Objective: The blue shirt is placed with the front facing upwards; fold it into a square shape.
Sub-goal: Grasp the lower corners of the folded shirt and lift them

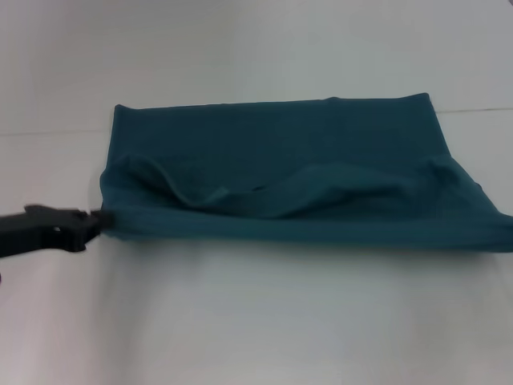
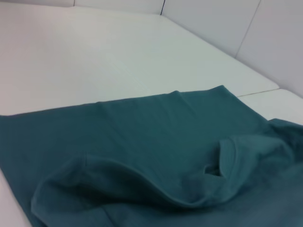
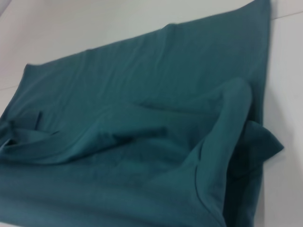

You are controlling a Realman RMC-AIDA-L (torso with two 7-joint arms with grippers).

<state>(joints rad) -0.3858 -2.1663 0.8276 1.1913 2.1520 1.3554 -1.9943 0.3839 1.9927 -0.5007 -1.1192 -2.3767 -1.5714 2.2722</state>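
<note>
On the white table [image 1: 256,321], left claw [image 1: 96,223] reaches slanting down, pinching the blue shirt [image 1: 288,160].

Soft, even light; slightly blurred; faint shadows.

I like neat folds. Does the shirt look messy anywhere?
Yes. The blue shirt lies flat at its far side, but its near layer sags in a loose, wavy ridge instead of lying smooth. The left gripper is at its near left corner.
</note>
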